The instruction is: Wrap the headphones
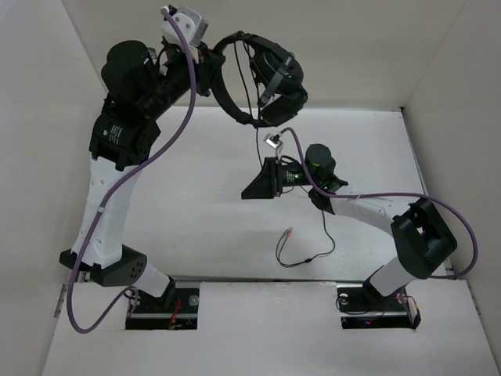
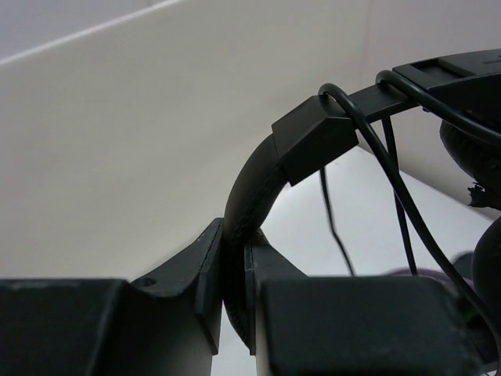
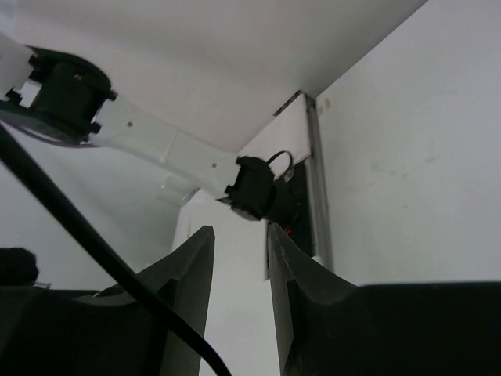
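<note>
Black plastic headband (image 2: 250,180) of the small black over-ear headphones (image 1: 274,74) is sitting clamped tight in my left gripper (image 2: 235,266), so I'm holding them up in the air near the white back wall (image 1: 337,39). Their thin black cable (image 3: 78,225) is running down past my right gripper (image 3: 239,231), whose fingers are standing apart, gripping nothing.

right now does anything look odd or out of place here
The headphones hang in mid-air, headband clamped in the left hand. Their cable dangles loose to the table, passing outside the open right hand.
</note>
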Controlling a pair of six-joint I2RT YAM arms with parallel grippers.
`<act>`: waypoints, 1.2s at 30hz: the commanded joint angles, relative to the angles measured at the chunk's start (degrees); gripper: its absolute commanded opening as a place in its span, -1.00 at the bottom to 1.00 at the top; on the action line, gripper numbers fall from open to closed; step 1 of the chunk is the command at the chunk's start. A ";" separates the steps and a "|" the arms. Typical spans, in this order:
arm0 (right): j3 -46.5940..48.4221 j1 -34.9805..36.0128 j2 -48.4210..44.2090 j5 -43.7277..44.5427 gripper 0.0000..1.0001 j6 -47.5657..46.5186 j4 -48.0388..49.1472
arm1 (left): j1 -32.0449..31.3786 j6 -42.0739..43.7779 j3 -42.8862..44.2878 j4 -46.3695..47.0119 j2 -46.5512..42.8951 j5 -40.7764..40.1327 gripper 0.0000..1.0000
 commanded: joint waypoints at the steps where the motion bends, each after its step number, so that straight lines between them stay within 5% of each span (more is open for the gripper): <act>1: -1.21 1.23 -5.33 -3.73 -0.18 4.18 9.37 | 2.85 1.51 4.79 7.90 0.61 -2.55 -1.00; 15: -2.89 3.26 -9.46 -10.42 -0.27 1.81 6.82 | 15.42 2.65 -0.56 19.49 3.43 -16.33 -1.00; 21: -2.10 4.49 -9.38 -10.77 -0.38 -2.49 1.73 | 15.78 0.28 -1.01 22.23 4.66 -23.11 -1.00; 28: -0.34 4.84 -8.94 -9.72 -0.76 -8.47 -5.21 | 15.51 -5.78 0.75 21.44 5.28 -25.66 -1.00; 36: 1.24 5.02 -7.80 -7.78 -0.81 -14.09 -12.51 | 15.60 -11.14 3.47 18.81 5.89 -25.14 -1.00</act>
